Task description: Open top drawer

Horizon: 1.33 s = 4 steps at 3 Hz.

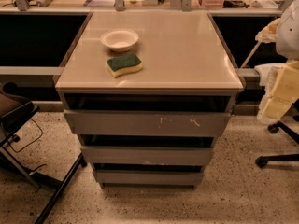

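Speckled floor [233, 190]; top drawer [147, 123] interior hidden — end effector [280, 92] cropped at right edge, grip unreadable.

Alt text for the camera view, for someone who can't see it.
A grey three-drawer cabinet, its top drawer scratched white, carries a white bowl and a green-topped sponge. The gripper hangs at the right edge, apart from the drawers.
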{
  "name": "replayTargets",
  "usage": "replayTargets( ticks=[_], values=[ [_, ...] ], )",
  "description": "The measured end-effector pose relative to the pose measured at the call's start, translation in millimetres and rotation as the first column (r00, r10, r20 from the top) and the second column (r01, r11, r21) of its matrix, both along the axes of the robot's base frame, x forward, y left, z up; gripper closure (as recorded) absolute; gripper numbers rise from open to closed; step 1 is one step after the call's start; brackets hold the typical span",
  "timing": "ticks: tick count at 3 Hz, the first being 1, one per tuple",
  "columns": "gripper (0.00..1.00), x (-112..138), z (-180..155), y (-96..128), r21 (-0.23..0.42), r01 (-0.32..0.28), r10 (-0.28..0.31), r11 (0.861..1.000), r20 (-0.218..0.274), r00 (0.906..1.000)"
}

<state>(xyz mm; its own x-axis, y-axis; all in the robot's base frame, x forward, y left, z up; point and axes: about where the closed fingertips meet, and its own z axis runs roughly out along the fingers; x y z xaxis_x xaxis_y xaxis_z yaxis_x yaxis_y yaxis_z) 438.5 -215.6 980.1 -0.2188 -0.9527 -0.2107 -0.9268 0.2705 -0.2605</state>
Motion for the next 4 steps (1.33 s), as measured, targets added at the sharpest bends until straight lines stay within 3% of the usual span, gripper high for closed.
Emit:
replayTargets(
  ticks=[1,2,3,4],
  values=[
    [0.0,0,0,0,0.0,0.0,0.0,1.0,0.0,1.0],
    [0.0,-6,-25,4,0.059,0.012,-0.012,0.998,-0.005,0.9999],
    [0.0,-13,-98,12,0.217,0.071,-0.057,0.974,-0.067,0.9961],
    [0.0,2,-177,30,0.352,0.13,-0.089,0.927,-0.132,0.9873]
  ],
)
